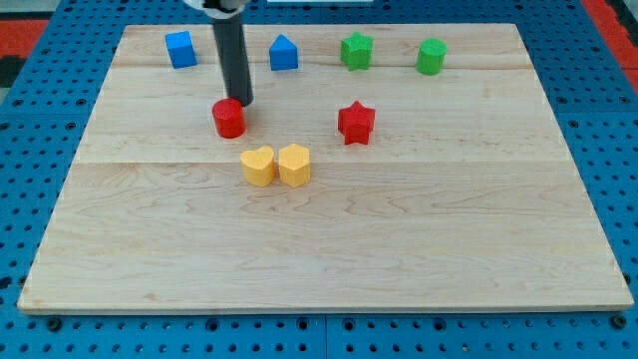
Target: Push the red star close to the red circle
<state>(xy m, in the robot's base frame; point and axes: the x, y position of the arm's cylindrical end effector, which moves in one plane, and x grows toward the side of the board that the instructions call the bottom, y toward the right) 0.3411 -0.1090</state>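
While our bare, graspless tool (242, 103) touches the red circle (229, 118), we should circle right of the red star (356, 122), pushing circleward.

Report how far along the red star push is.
Done: nothing visible yet; the red star sits well to the view's right of the red circle, with bare board between them. In hand: my tip is right at the circle's upper right edge, far from the star. Left: bring the tip round to the star's right side and push it leftward toward the circle.
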